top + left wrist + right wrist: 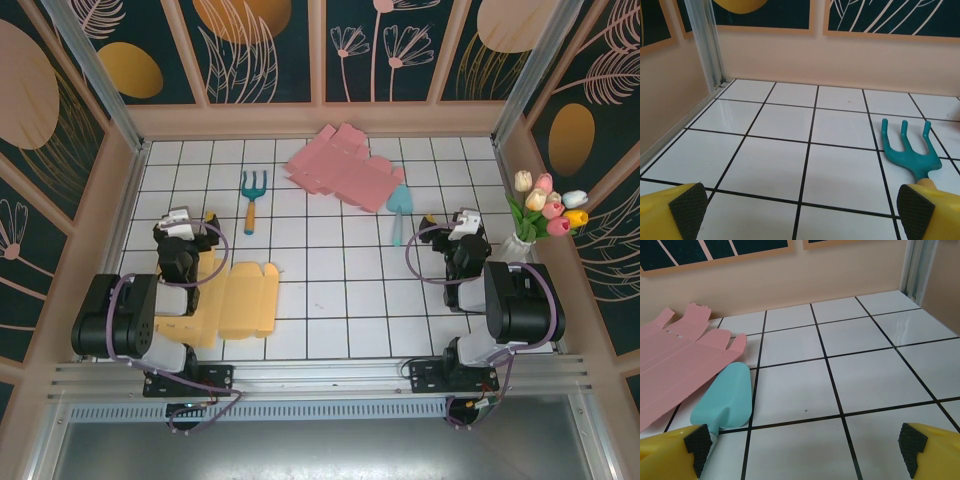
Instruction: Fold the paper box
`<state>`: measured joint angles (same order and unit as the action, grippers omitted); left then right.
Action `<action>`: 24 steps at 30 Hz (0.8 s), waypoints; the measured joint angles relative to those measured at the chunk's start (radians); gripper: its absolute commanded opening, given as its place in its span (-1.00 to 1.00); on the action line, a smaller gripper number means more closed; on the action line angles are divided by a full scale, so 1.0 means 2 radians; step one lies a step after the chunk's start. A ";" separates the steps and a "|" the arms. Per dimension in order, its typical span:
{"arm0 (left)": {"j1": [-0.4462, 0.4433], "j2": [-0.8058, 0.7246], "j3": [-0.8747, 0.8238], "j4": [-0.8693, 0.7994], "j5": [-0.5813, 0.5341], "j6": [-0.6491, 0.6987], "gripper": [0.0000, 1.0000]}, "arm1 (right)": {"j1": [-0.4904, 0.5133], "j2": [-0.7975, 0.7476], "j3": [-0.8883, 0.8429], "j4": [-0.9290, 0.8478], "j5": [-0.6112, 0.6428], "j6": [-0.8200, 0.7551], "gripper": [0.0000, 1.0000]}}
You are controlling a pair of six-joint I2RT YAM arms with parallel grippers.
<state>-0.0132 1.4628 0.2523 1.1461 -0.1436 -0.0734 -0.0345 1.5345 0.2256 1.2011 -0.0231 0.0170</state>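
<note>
Left gripper (188,220) has its fingers wide apart and holds nothing; it hovers over bare tile at the left side. The yellow box blank (240,300) lies flat and unfolded just behind it, partly under the left arm. The garden fork (907,150) lies ahead of the left gripper's right finger, tines pointing to the back wall. The pink box blank (340,172) lies flat at back centre, unfolded. The teal trowel (725,397) sits just beside its right edge. Right gripper (805,447) also has fingers spread and empty, low over tile, with the trowel ahead on its left. The tulip vase (540,215) stands at the right wall.
</note>
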 measured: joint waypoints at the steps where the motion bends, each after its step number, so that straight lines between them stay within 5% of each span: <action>1: 0.000 -0.020 0.009 -0.027 -0.009 -0.004 0.97 | 0.002 -0.002 0.001 -0.005 0.002 -0.002 0.98; 10: -0.004 -0.230 0.049 -0.189 -0.113 -0.180 0.98 | 0.098 -0.142 0.089 -0.197 0.090 -0.001 0.98; 14: -0.004 -0.228 0.052 -0.221 -0.064 -0.224 0.98 | 0.141 -0.153 0.167 -0.284 0.081 -0.014 0.98; 19: -0.013 -0.184 0.093 -0.263 0.049 -0.283 0.98 | 0.189 -0.057 0.302 -0.380 -0.014 -0.098 0.82; 24: -0.097 -0.181 0.126 -0.325 0.039 -0.321 0.98 | 0.219 0.125 0.524 -0.530 -0.069 -0.187 0.70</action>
<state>-0.2070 1.1007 0.5037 0.4965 -0.0647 -0.7151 0.4026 1.7851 1.2743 0.1410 -0.1604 -0.3569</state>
